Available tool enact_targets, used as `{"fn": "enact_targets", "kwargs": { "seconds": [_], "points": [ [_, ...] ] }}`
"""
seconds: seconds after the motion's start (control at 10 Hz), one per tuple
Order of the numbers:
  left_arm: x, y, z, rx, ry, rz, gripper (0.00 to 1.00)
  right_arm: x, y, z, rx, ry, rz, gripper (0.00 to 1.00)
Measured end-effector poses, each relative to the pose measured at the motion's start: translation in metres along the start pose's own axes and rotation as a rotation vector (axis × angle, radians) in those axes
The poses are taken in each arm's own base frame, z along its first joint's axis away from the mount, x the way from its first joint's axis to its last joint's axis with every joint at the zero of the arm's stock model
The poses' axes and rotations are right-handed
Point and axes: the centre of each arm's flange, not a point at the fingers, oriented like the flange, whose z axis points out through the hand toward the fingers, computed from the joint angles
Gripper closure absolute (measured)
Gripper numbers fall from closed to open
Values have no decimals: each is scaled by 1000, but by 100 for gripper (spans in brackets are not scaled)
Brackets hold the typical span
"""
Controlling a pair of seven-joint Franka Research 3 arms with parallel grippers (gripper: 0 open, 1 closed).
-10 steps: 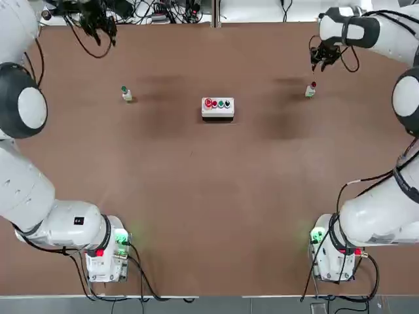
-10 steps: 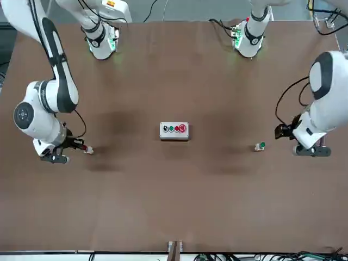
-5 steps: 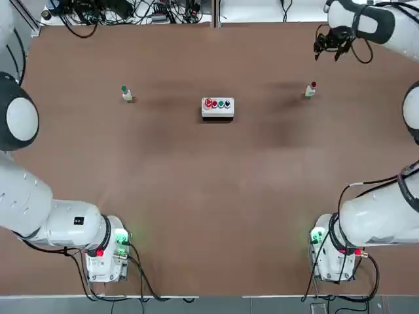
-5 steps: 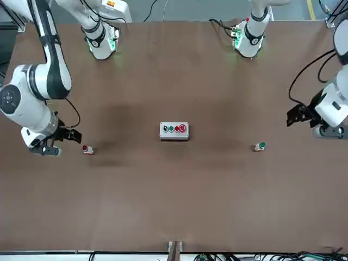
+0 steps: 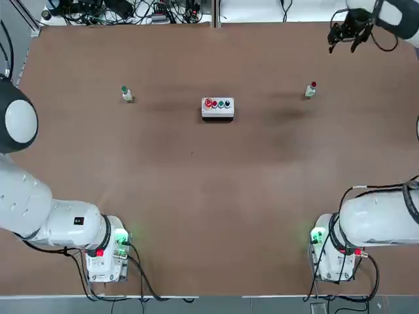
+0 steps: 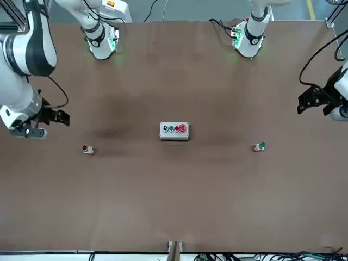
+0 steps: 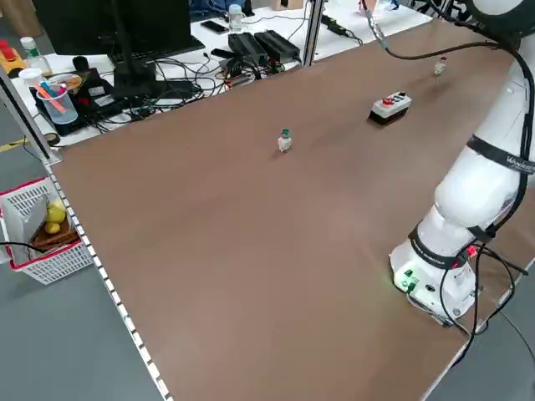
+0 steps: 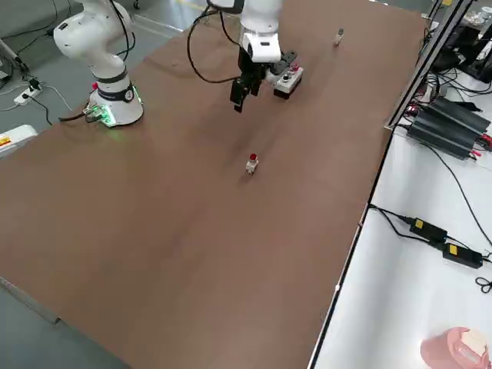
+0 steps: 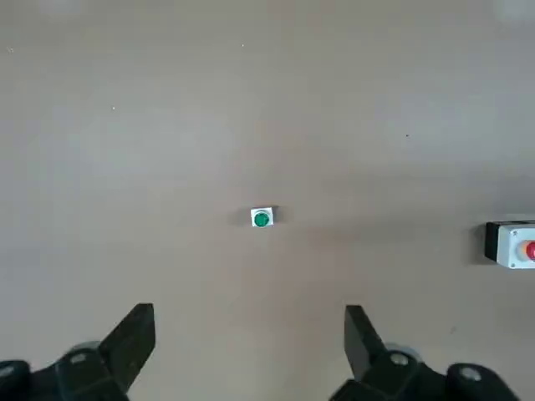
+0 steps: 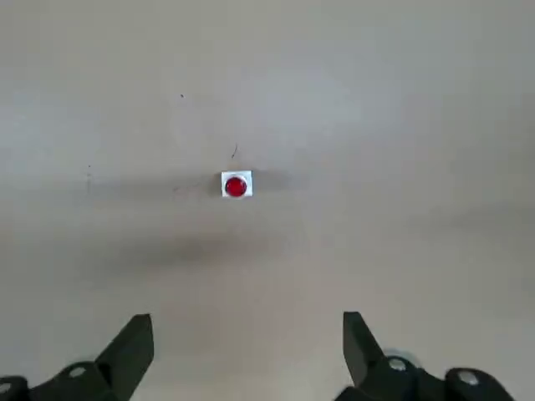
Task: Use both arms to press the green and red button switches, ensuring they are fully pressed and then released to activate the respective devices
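Jaws (image 9: 250, 351) (image 10: 248, 355) of both arms spread, empty, above the brown table (image 5: 196, 196), cluttered desk (image 7: 209, 63) beyond.

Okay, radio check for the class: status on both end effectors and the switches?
Left and right end effectors open, raised, empty. Small green-capped and red-capped white switches standing untouched. Nothing over either.
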Motion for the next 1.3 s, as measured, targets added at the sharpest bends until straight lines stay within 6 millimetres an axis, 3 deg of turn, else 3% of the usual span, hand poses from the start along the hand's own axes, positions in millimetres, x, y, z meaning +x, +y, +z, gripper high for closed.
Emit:
{"fn": "enact_targets", "kwargs": {
  "seconds": [0.3,0.6,0.8,1.3],
  "points": [
    [0,1,-1,0,1,1,0,-19,-8,-72,-3,38,7,0],
    [-1,1,-1,0,1,1,0,-35,-3,-130,1,72,26,0],
    [-1,1,-1,0,1,1,0,-37,5,-144,22,82,46,0],
    [-1,1,-1,0,0,2,0,-37,8,-147,64,86,64,0]
  ]
}}
